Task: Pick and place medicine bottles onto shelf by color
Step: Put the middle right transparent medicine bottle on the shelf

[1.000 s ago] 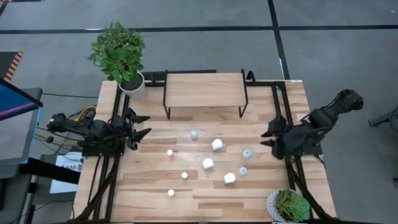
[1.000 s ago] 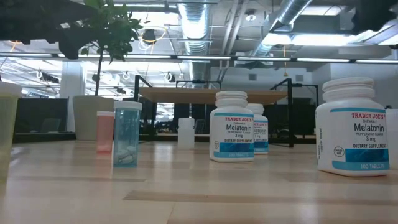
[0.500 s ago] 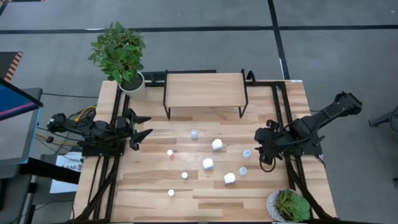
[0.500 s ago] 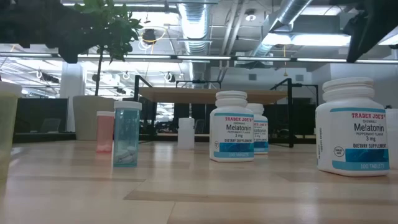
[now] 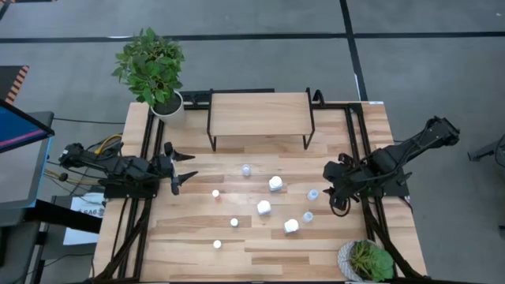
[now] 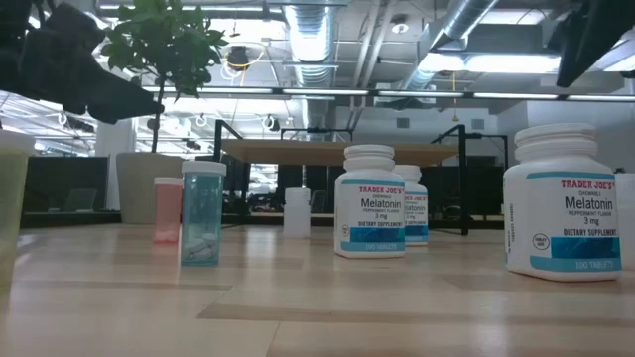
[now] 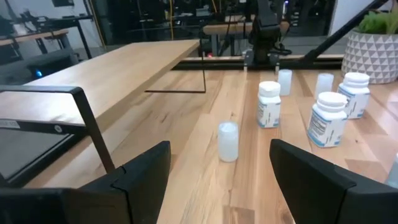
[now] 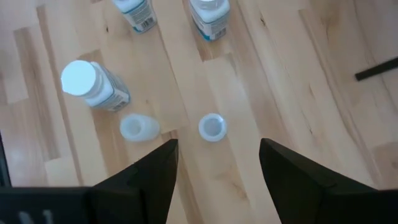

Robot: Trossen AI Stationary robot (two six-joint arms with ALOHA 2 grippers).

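Medicine bottles (image 5: 313,194) wait beneath the open right claw (image 5: 335,188), reaching; next, descend. Left claw (image 5: 180,169) open, idle.

Bottle colours from above: the medicine bottles (image 5: 263,207) are too small in the high view to tell cap colours or labels.
Large bottle, low view: the nearest white bottle (image 6: 564,201) is near the right edge, its far side hidden.
Pale object, low view: a yellowish shape (image 6: 12,203) at the left edge is cut off; what it is cannot be told.
Second labelled bottle: one white bottle (image 6: 417,204) stands partly hidden behind another.
Shelf (image 6: 337,151), low view: its legs are partly hidden behind bottles.
Plant pot (image 7: 374,55), left wrist view: cut by the right edge.
Blue bottle (image 7: 393,173), left wrist view: only a sliver shows at the edge.
Right wrist view: two labelled bottles (image 8: 210,15) are cut at the edge.
Left end effector (image 5: 178,169): too small from above to see its pads.
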